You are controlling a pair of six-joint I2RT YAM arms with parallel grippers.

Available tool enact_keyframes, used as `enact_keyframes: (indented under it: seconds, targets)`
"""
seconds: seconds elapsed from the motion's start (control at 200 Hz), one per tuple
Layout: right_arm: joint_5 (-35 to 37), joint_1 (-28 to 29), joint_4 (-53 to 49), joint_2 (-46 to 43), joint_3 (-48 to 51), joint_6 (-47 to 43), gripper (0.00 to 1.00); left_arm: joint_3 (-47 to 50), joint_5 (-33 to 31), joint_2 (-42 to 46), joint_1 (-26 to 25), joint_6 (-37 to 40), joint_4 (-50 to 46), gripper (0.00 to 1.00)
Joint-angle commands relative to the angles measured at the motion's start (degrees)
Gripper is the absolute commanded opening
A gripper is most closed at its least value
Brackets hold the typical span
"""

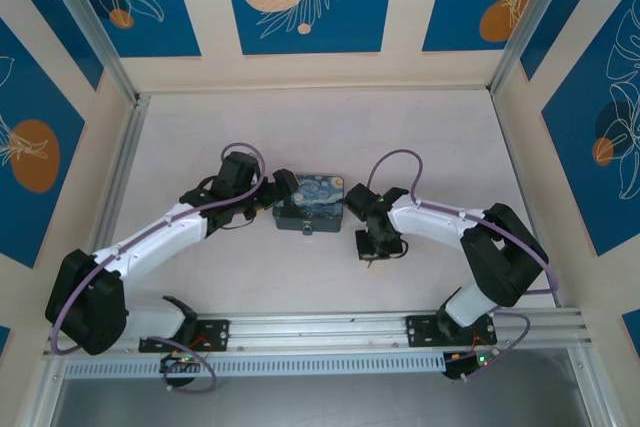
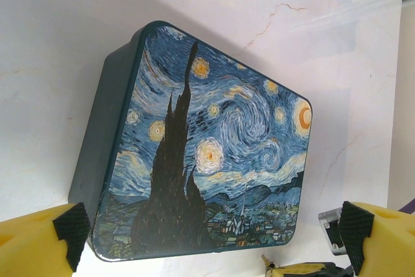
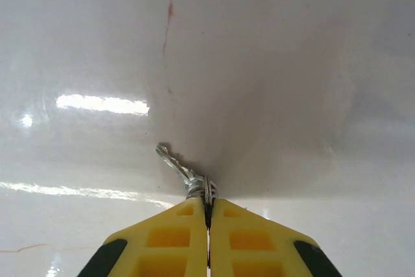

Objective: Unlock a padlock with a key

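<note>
Key (image 3: 176,165) pinched in fully closed right claw (image 3: 208,203); left claw (image 2: 214,226) wide, above box's left end.

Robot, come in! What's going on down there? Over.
Left pincer open above box's left end. Right pincer shut on key. Padlock at box front, key not yet in.

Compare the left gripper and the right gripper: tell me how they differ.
The left gripper is open, spread wide; the right gripper is shut. The left one hovers over one end of the painted box; the right one pinches the key, which sticks out beyond its tips. Both have yellow fingers.
</note>
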State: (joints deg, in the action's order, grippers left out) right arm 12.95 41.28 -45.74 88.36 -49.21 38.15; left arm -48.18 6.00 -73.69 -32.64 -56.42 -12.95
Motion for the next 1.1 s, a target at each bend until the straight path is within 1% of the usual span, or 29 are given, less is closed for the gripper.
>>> enact_keyframes:
  seconds: [0.0,0.155,0.245,0.28,0.33,0.36,0.39,0.425,0.605,0.845,0.96,1.06,1.095]
  targets:
    - [-1.5,-0.4,-0.9,-1.7,1.1,1.3,0.0,-1.5,1.0,0.0,-0.3,1.3,-0.7,1.0]
    - [-2.1,-0.9,0.0,-1.8,2.0,1.6,0.0,-1.6,1.0,-0.1,-0.2,1.3,-0.7,1.0]
    - [-4.3,-1.1,1.4,-2.0,2.6,1.0,0.0,-1.5,1.1,-0.2,-0.3,1.3,-0.5,1.0]
    - [-5.5,-1.1,2.0,-2.2,2.8,0.8,0.09,-1.6,1.1,-0.2,-0.3,1.2,-0.6,1.0]
    - [-6.0,-0.9,2.1,-2.7,2.8,0.9,0.29,-1.5,1.1,-0.3,-0.2,1.3,-0.6,1.0]
    - [-5.5,-0.9,1.7,-3.2,2.7,1.2,0.39,-1.6,1.1,-0.3,-0.2,1.3,-0.4,1.0]
    - [-4.8,-0.9,1.2,-3.6,2.6,1.4,0.44,-1.5,1.1,-0.3,-0.2,1.3,-0.4,1.0]
    - [-3.9,-0.8,0.7,-4.0,2.4,1.5,0.46,-1.5,1.1,-0.3,-0.3,1.3,-0.4,1.0]
    - [0.5,-0.9,-1.7,-2.1,-0.2,-0.5,0.47,-1.4,1.3,-0.6,-0.3,1.1,-0.1,1.0]
    - [0.8,-0.2,-0.7,2.0,-1.8,-3.6,0.45,-1.5,1.0,-0.2,-0.2,1.3,-0.5,1.0]
    - [1.2,0.3,-0.6,3.7,-2.3,-4.7,0.42,-1.6,1.0,-0.3,-0.2,1.3,-0.4,1.0]
    - [1.2,0.5,-0.5,4.8,-2.2,-5.0,0.34,-1.6,1.0,-0.3,-0.2,1.3,-0.5,1.0]
    - [1.1,0.5,-0.4,5.0,-2.1,-5.1,0.29,-1.6,1.0,-0.4,-0.3,1.2,-0.3,1.0]
